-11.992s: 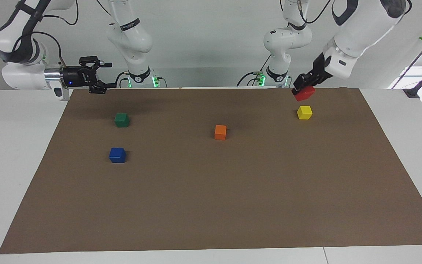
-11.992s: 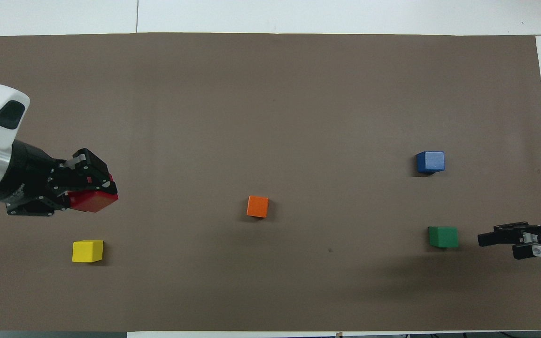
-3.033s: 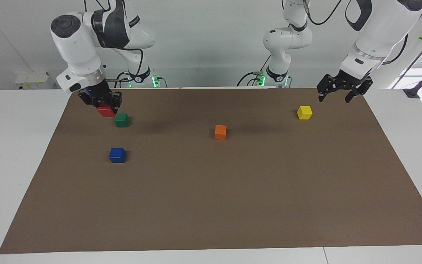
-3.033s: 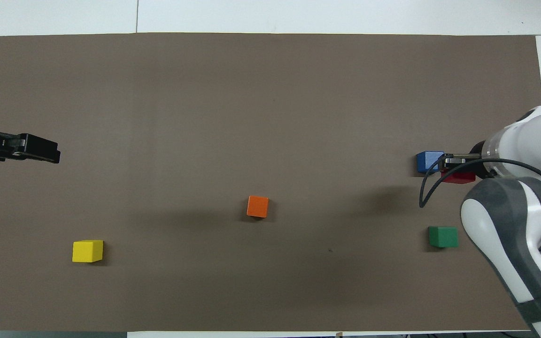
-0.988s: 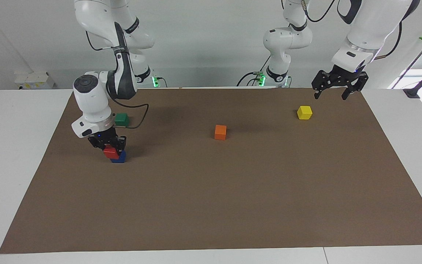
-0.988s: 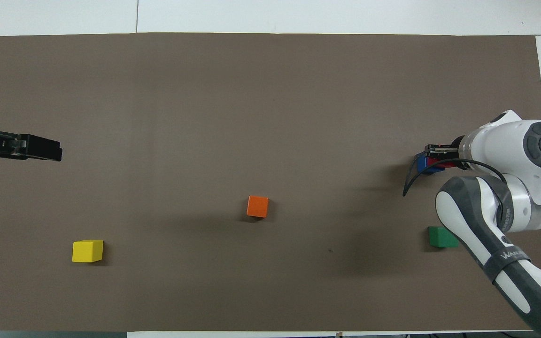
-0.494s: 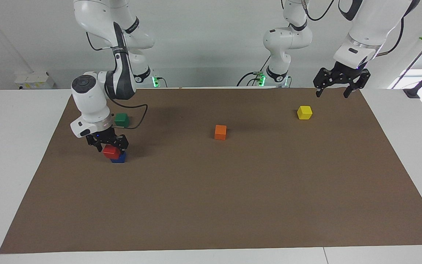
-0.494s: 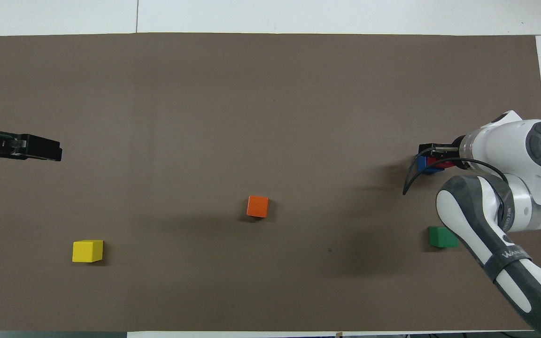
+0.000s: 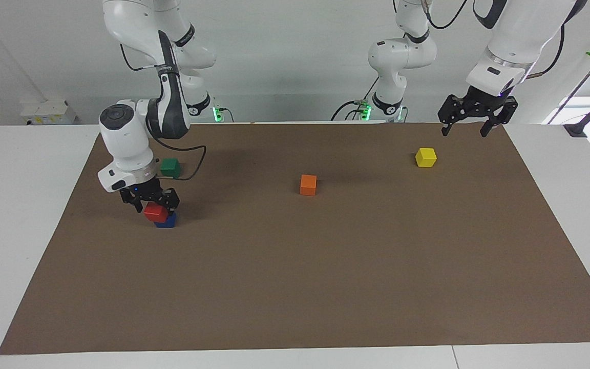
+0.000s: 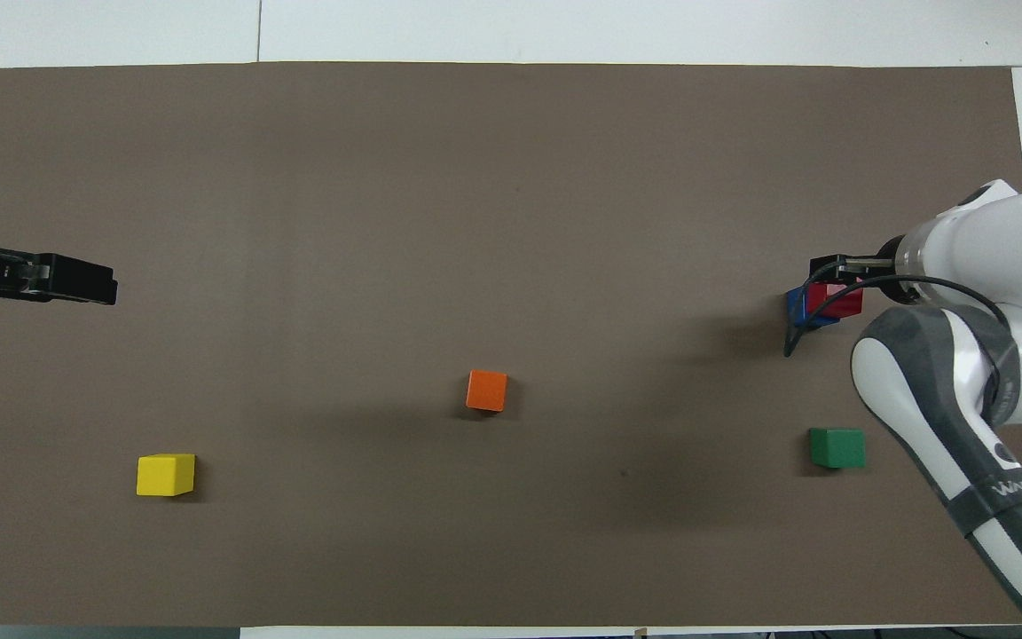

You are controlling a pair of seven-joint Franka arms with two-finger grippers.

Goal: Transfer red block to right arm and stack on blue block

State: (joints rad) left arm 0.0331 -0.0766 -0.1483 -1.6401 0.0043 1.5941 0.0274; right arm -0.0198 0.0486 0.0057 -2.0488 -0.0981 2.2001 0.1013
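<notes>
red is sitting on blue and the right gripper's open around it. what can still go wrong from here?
1. The red block sits offset on the blue block, overhanging toward the right arm's end, so it may tip.
2. The right gripper is open just above red; a slanted lift could clip it.
3. The green block lies under the retreat path.

The left gripper waits open.

The right arm comes down from its base in a folded elbow, its white wrist pointing straight down. The right pincer (image 9: 154,203) hangs low over the counter (image 9: 295,287) toward the right arm's end, its fingers spread apart. The left arm waits, raised, its forearm slanting down from above. The left pincer (image 9: 463,129) hangs in the air over the left arm's end of the counter, fingers spread wide and pointing down.
</notes>
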